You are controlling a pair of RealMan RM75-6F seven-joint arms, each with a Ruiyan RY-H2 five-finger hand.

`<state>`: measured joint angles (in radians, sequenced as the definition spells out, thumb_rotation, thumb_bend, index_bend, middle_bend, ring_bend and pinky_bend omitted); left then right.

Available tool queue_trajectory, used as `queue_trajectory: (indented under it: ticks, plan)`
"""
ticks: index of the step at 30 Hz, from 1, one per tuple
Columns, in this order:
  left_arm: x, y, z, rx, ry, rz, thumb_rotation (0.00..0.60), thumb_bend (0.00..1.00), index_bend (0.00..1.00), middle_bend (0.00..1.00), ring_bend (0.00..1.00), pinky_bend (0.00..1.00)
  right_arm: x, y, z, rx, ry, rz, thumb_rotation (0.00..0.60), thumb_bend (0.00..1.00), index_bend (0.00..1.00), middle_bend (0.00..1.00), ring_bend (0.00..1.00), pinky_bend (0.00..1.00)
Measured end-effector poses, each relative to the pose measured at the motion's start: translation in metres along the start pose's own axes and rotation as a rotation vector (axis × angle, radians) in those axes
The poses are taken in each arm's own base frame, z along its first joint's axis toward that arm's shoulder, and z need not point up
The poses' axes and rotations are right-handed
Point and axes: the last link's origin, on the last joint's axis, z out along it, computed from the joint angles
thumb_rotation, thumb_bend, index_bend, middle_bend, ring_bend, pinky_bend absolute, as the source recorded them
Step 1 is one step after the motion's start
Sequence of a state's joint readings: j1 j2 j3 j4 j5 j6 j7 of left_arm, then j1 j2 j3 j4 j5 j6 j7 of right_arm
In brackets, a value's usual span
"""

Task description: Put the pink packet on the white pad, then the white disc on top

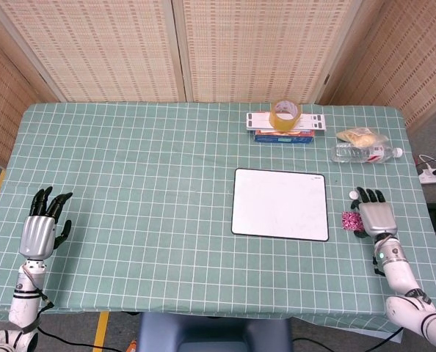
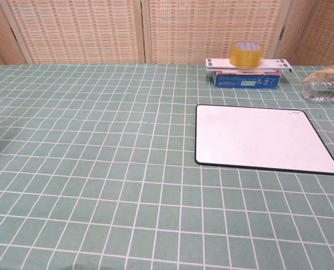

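The pink packet (image 1: pixel 350 220) is seen in the head view on the green checked tablecloth (image 1: pixel 144 183), just right of the white pad (image 1: pixel 280 204) and apart from its edge. It lies against the thumb side of the right hand (image 1: pixel 376 215), touching or nearly touching it; whether it is being gripped cannot be told. The right hand is laid palm-down on the cloth with its dark fingers (image 1: pixel 370 195) extended forward and close together. The white disc (image 1: pixel 353 194) rests on the cloth just ahead of the packet, beside the fingertips of that hand and between them and the pad's right edge. The pad itself is bare.

The left hand (image 1: pixel 44 224) is held at the near left of the table, well apart from the pad, with its fingers spread and nothing in them.

At the far side, a roll of yellow tape (image 1: pixel 285 113) is set on a white strip (image 1: pixel 285 121) that lies over a blue box (image 1: pixel 282 136). To the right of these, a plastic bottle (image 1: pixel 363 152) lies on its side, with a clear bag (image 1: pixel 361 136) just behind it.

In the chest view neither hand is shown; the pad, the tape roll, the blue box and part of the bottle are visible.
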<state>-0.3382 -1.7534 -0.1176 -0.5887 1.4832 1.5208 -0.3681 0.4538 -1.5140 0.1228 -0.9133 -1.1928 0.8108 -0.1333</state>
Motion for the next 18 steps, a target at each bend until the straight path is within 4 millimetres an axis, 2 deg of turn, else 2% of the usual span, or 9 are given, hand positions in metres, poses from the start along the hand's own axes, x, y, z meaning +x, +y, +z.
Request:
queue_trajectory:
  ticks: [18]
  plan:
    - [-0.0003, -0.001, 0.0005, 0.002, -0.004, -0.008, 0.6, 0.39, 0.18, 0.22, 0.0, 0.0, 0.0011, -0.0015, 0.0022, 0.001, -0.005, 0.02, 0.6, 0.21, 0.42, 0.0, 0.0, 0.0]
